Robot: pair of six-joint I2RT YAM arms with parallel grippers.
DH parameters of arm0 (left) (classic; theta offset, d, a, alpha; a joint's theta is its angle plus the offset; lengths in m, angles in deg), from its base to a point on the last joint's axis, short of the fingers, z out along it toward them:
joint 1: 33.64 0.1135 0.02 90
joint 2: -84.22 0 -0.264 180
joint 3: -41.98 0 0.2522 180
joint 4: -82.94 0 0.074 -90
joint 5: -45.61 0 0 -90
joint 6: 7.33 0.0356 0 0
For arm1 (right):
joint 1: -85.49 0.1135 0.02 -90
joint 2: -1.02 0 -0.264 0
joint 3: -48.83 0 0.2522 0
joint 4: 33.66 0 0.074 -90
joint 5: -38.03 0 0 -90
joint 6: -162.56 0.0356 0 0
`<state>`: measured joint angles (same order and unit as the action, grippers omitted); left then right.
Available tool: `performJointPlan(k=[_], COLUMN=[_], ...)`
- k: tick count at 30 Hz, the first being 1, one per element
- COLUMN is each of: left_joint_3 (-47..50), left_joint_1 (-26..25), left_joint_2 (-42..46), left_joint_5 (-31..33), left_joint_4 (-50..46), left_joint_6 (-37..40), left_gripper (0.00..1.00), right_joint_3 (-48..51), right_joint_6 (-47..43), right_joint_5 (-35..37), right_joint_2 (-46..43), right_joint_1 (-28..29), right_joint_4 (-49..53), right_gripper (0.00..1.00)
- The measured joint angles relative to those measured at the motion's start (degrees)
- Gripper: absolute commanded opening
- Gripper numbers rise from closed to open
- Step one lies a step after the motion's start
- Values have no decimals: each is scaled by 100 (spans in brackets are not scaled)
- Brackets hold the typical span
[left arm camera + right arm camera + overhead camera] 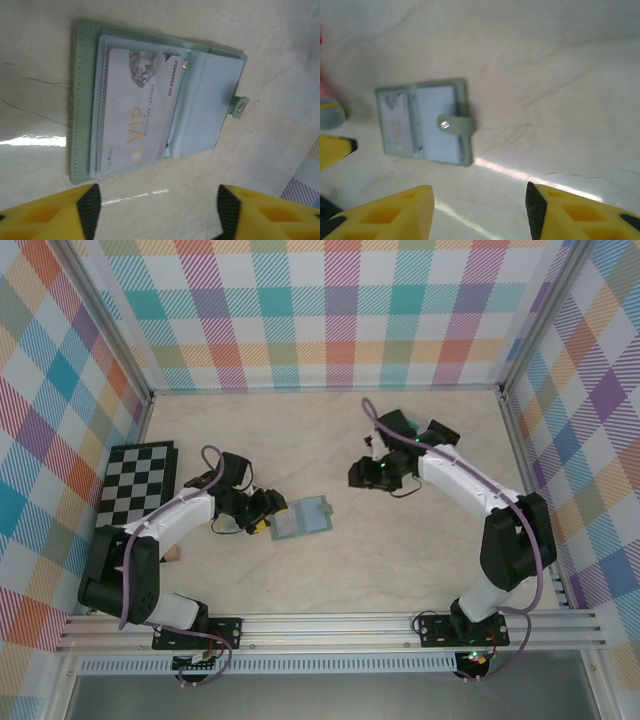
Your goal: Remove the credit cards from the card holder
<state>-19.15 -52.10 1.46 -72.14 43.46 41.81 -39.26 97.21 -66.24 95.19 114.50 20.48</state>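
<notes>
Left hand [159,212] wide, empty, card holder [80,105] open flat, credit card [136,117] pointing lengthwise away

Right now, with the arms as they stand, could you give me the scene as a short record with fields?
card holder: lies open and flat on the table, tab strap unfastened
card: pale, printed VIP, inside a clear sleeve of the holder
left gripper: open, empty, close beside the holder
right gripper: open, empty, apart from the holder
chequered board: at the table's left side, away from the holder
</notes>
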Motion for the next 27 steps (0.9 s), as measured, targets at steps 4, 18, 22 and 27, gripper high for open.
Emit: performJointPlan(k=[4, 18, 22, 27], left_joint_3=[-2, -85, -225, -310], left_joint_1=[-205, -227, -227, -227], left_joint_2=[-284, -979, -1093, -1235], left_joint_5=[258, 640, 643, 612], left_joint_4=[170, 343, 345, 337], left_joint_6=[-219, -417, -369, -240], left_gripper=[49, 29, 23, 19], right_joint_3=[-2, -503, -918, -1532], right_joint_6=[205, 341, 295, 162], right_joint_5=[-166, -1163, -1364, -1517], right_joint_2=[407, 1742, 2059, 2649], right_joint_1=[614, 804, 822, 833], right_joint_4=[-337, -765, -782, -780], right_gripper=[49, 35, 35, 32])
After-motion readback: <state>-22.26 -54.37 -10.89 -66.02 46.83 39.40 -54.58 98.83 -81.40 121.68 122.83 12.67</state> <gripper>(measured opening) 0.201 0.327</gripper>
